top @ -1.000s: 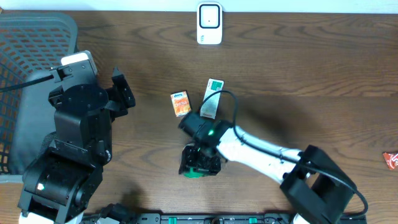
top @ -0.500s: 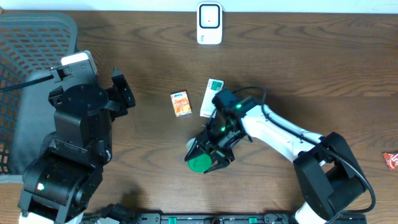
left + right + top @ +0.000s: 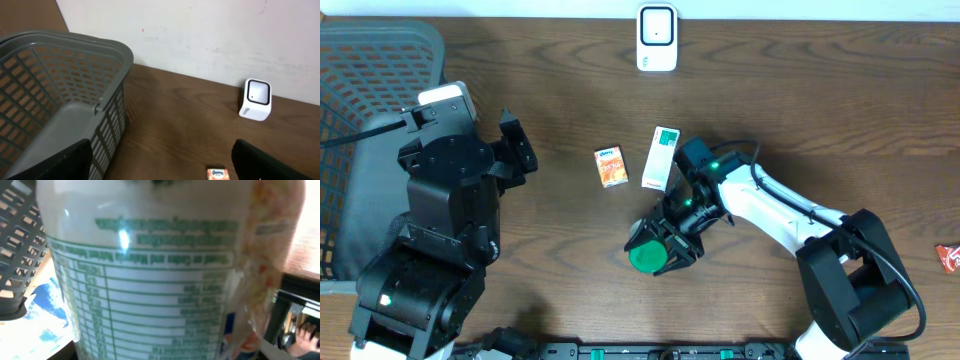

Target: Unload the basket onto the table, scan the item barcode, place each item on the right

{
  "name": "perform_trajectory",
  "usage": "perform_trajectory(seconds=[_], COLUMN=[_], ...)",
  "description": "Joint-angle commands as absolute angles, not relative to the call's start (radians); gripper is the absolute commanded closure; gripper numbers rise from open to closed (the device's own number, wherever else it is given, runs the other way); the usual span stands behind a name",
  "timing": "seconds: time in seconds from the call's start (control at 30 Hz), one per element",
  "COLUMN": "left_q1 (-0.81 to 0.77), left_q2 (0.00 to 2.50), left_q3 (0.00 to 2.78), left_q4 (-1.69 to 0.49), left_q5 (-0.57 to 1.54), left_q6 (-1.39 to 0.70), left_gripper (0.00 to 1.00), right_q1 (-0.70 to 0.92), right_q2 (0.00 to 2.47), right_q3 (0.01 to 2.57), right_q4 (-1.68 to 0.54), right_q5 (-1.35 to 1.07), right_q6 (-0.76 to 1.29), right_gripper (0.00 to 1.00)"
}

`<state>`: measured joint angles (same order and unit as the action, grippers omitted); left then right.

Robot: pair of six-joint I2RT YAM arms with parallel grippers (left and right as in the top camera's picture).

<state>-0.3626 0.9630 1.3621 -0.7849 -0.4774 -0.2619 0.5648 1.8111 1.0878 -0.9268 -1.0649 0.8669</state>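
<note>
In the overhead view my right gripper (image 3: 668, 238) is shut on a white container with a green lid (image 3: 644, 259), held near the table's front middle. In the right wrist view the container's side with its green printed table (image 3: 150, 280) fills the frame, and the fingers just show at the bottom on either side of it. No barcode shows. The white scanner (image 3: 657, 38) stands at the back edge and also shows as the scanner (image 3: 256, 99) in the left wrist view. My left gripper (image 3: 160, 167) is open and empty over the left side, by the basket.
A grey mesh basket (image 3: 360, 150) fills the far left. A small orange tissue box (image 3: 610, 166) and a white-and-green box (image 3: 663, 158) lie mid-table, just behind the right gripper. A red packet (image 3: 948, 257) lies at the right edge.
The right arm's wrist has swung back and to the right while keeping hold of the container, which has shifted slightly right. The left arm has not moved.
</note>
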Motion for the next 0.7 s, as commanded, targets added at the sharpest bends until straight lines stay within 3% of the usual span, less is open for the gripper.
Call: perform_trajectory(seconds=[0.0,0.33,0.4,0.47,0.67], left_q1=[-0.360,-0.360,-0.360,-0.360,-0.360], left_q2=[0.960,0.960,0.960,0.960,0.960], left_q3=[1.352,1.352,1.352,1.352,1.352], left_q4=[-0.785,-0.785,-0.785,-0.785,-0.785], left_q5=[-0.487,-0.487,-0.487,-0.487,-0.487], left_q6=[-0.266,-0.266,-0.266,-0.266,-0.266], left_gripper=[0.11,0.11,0.11,0.11,0.11], right_q1=[0.565,0.572,0.569,0.563,0.548], right_q2=[1.822,1.868,1.868,1.869,1.869], right_q3=[1.028,0.894,0.894,0.894,0.894], right_q4=[-0.934,-0.844,-0.844,-0.836,-0.736], right_q5=[-1.185,-1.517,-1.529,-1.513,-1.480], right_q6=[0.886,0.894,0.895,0.900,0.968], right_gripper=[0.44,0.48,0.41,0.25,0.23])
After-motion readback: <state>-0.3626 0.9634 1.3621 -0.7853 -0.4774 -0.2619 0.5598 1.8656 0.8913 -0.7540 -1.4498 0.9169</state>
